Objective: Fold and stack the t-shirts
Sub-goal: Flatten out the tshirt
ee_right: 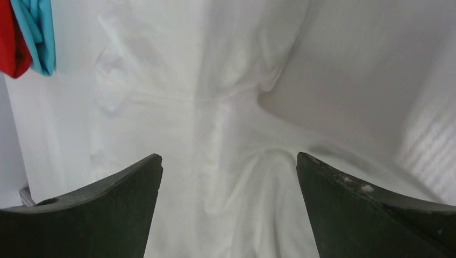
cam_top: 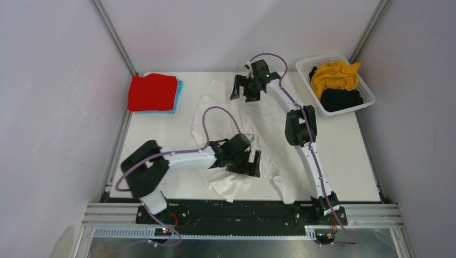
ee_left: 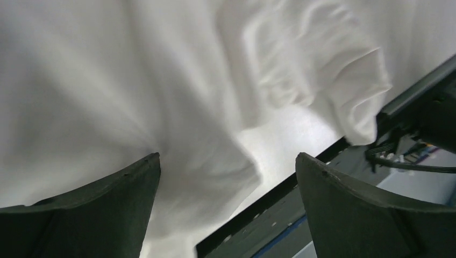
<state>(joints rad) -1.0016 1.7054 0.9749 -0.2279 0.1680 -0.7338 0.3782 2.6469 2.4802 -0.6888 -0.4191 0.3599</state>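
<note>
A white t-shirt (cam_top: pixel 269 134) lies crumpled and spread across the middle of the table. A folded red t-shirt (cam_top: pixel 152 92) rests on a folded light blue t-shirt (cam_top: pixel 178 91) at the back left. My left gripper (cam_top: pixel 253 161) hovers open over the near part of the white t-shirt (ee_left: pixel 134 80), nothing between its fingers. Over the far part of the white t-shirt (ee_right: pixel 215 107) my right gripper (cam_top: pixel 246 87) hangs open and empty. In the right wrist view the red t-shirt (ee_right: pixel 11 37) and light blue t-shirt (ee_right: pixel 37 27) show at the upper left.
A white slotted basket (cam_top: pixel 368 94) at the back right holds a mustard yellow t-shirt (cam_top: pixel 334 75) and a black t-shirt (cam_top: pixel 341 99). The table's near edge and dark frame rail (ee_left: pixel 301 215) lie just beyond the white shirt. Side walls enclose the table.
</note>
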